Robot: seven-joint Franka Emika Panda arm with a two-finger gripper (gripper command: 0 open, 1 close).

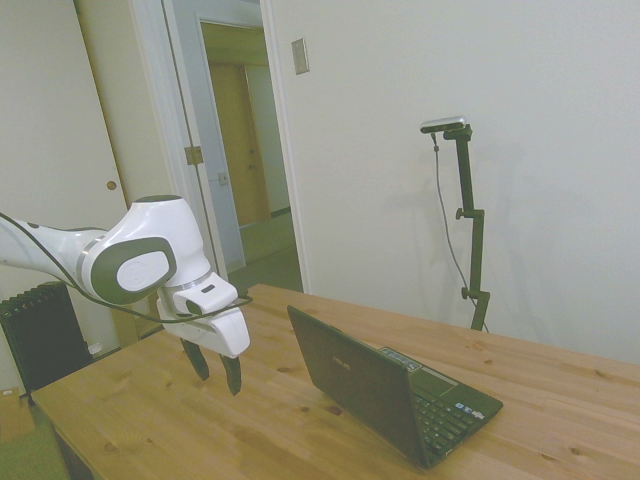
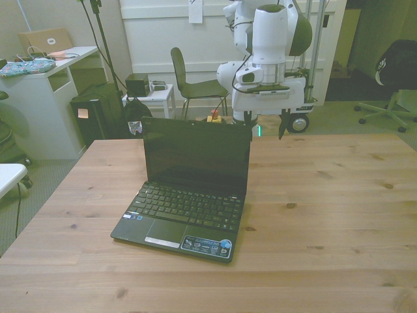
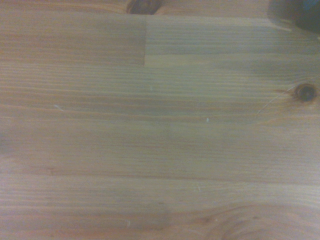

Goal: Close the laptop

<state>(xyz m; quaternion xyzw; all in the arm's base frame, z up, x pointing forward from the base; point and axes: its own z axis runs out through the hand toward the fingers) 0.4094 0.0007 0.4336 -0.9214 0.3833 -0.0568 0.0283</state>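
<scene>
The small black laptop [image 1: 372, 392] stands open on the wooden table [image 1: 160, 420], its lid raised and leaning a little back. In the front view the laptop [image 2: 189, 189] shows its dark screen, black keyboard and palm-rest stickers. My gripper [image 1: 214, 372] hangs behind the lid, a little above the table and apart from the laptop, fingers pointing down and open with nothing between them. From the front, the gripper [image 2: 266, 127] sits just past the lid's upper corner on the front view's right. The wrist view shows bare wood [image 3: 160, 130] and a dark, blurred shape in its upper right corner.
A dark radiator [image 1: 40, 340] stands off the table's end in the side view. Beyond the table's far edge in the front view are a chair [image 2: 192, 85], a white desk [image 2: 45, 91] and the robot's base [image 2: 267, 98].
</scene>
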